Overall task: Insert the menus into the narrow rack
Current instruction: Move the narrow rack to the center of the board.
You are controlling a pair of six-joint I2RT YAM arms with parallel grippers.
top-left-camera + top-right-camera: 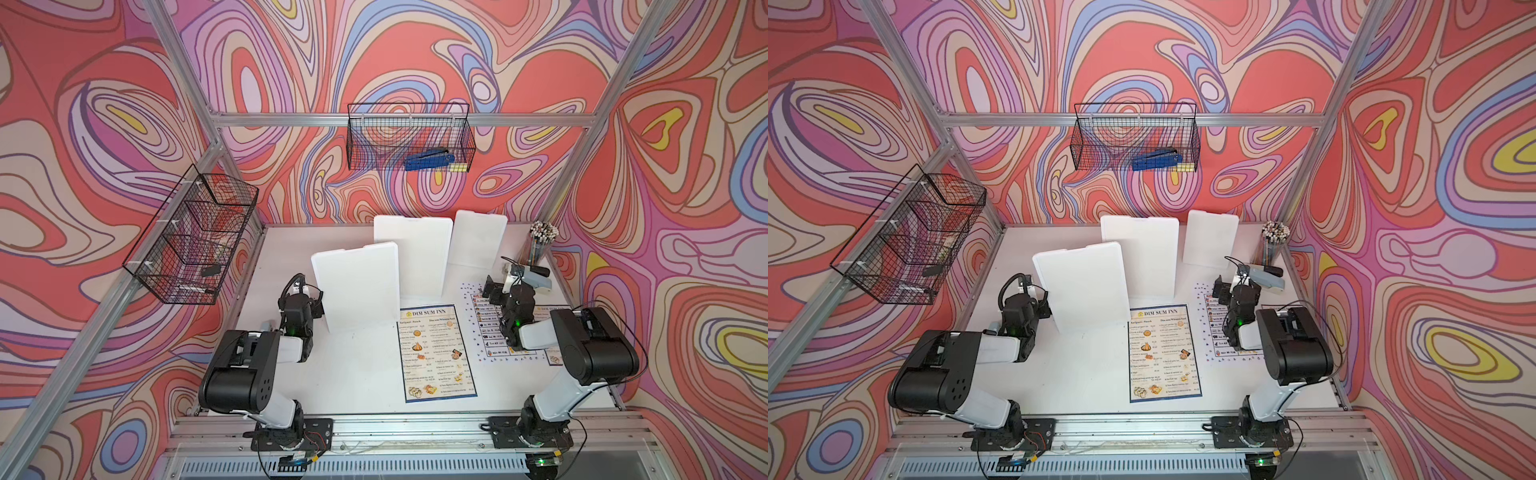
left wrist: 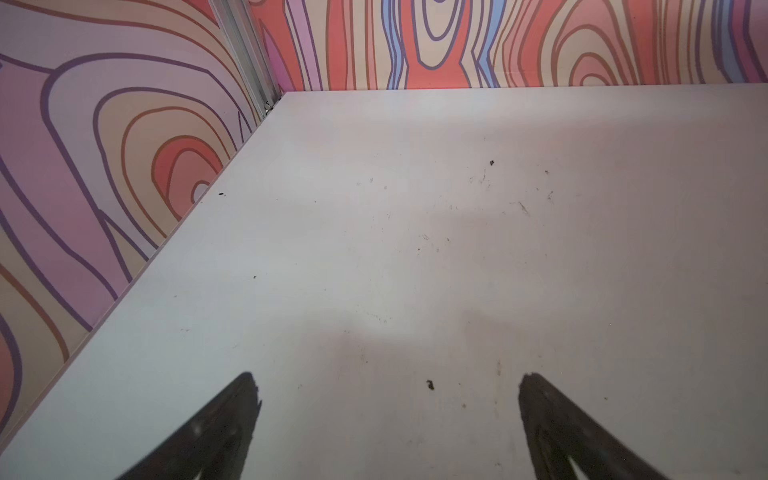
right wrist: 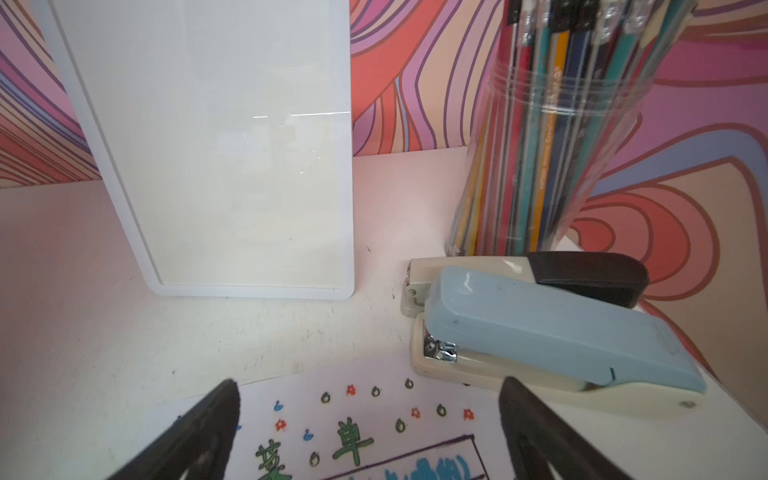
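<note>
**R side looks the closer pick, I reckon**

My R end effector [image 3: 370, 386], wide & empty, hovers over the title end of the white paper menu w/ icon-dotted border [image 3: 353, 436]. It's flat on the white table [image 1: 357, 374] just beside the big blue-bordered DIM SUM INN menu [image 1: 436, 353], long axes roughly parallel. L end effector [image 2: 386, 378], wide too, is well apart on that menu's other side.

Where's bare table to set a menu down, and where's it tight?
Bare table runs from the left claw to the back-left corner, and between the left arm and the blue menu. Tight: back right, where stapler, pencil jar and white board ring the right claw over the white menu.
</note>
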